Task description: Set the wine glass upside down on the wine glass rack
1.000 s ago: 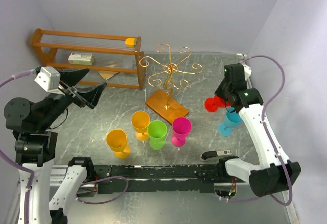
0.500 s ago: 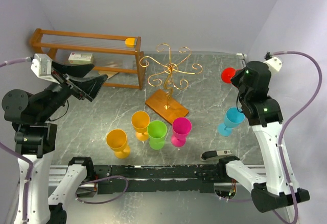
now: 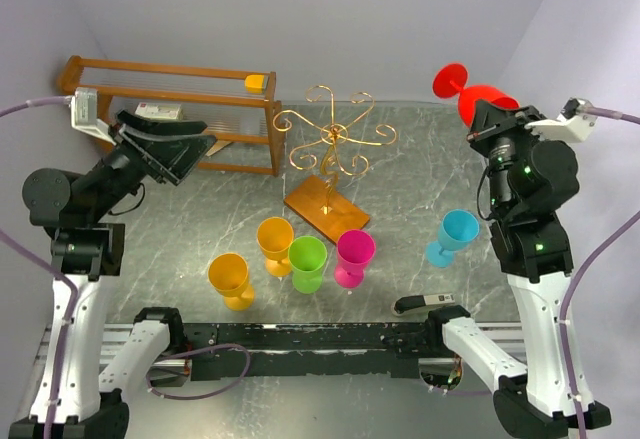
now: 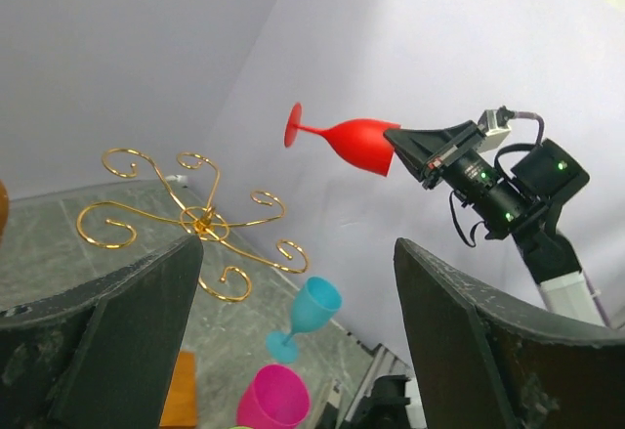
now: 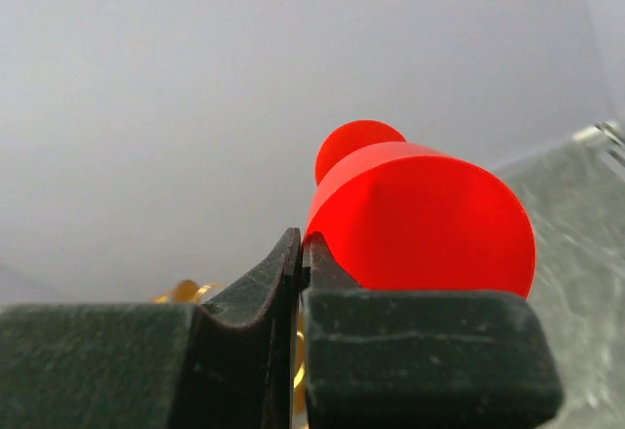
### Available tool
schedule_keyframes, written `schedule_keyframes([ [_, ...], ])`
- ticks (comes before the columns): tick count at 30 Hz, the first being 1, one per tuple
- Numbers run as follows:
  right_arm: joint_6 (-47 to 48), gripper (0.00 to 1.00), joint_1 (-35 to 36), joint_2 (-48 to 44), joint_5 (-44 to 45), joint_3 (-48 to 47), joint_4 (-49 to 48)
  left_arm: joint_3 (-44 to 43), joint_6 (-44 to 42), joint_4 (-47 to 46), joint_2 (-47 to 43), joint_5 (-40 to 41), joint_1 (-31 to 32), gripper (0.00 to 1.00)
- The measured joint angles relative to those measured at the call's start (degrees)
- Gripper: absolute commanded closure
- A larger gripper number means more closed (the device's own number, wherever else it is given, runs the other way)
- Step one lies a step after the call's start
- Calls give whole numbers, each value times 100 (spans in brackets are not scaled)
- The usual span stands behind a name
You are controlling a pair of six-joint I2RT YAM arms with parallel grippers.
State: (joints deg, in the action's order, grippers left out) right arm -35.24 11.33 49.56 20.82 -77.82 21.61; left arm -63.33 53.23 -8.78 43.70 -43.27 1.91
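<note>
Up off the table has come the red wine glass (image 3: 470, 94), and your right gripper (image 3: 487, 119) now has it high over the table's (image 3: 420, 159) right rear corner, well above the blue glass (image 3: 455, 231). The right jaws are pinched tight on the bowl's rim. Your left gripper (image 3: 172, 149) has also risen; it is spread wide, holds nothing and hovers near the far left.

The gold wire rack (image 3: 333, 137) stands to the left of the glass and well below it, with open air between them. The right arm carries the load, so the approach is yours from the right.

The glass's long axis lies close to level. Its foot leads toward the rack's side, tipped slightly upward, and its mouth faces back at the fingers. It is not yet upside down. The coming move likely needs a carry leftward and down, with the foot turned uppermost over 1 curled arm.
</note>
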Motion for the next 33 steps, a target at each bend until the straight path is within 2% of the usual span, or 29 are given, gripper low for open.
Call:
schedule_keyframes([
  [5,-33,100,0,-105,-599,9,-855,46,741,-542,365,-13,0,10],
  [13,-221,100,0,-98,-1379,107,-1998,-70,1423,-1119,717,101,24,10],
  [16,-350,100,0,-37,-1565,109,-2332,-72,1617,-1438,970,256,271,11],
  [18,-437,100,0,4,-1665,118,-2527,-94,1639,-1576,1163,396,671,13],
  [24,-699,100,0,173,-1967,240,-3136,-367,1165,-1668,2009,1436,2603,12],
  [26,-787,100,0,232,-2048,315,-3309,-490,1021,-1731,2229,1757,3075,12],
  [30,-938,100,0,280,-2184,511,-3558,-765,868,-2181,2695,2415,3716,11],
  [33,-1001,100,0,264,-2490,748,-3974,-1292,682,-2356,3222,2844,4096,10],
])
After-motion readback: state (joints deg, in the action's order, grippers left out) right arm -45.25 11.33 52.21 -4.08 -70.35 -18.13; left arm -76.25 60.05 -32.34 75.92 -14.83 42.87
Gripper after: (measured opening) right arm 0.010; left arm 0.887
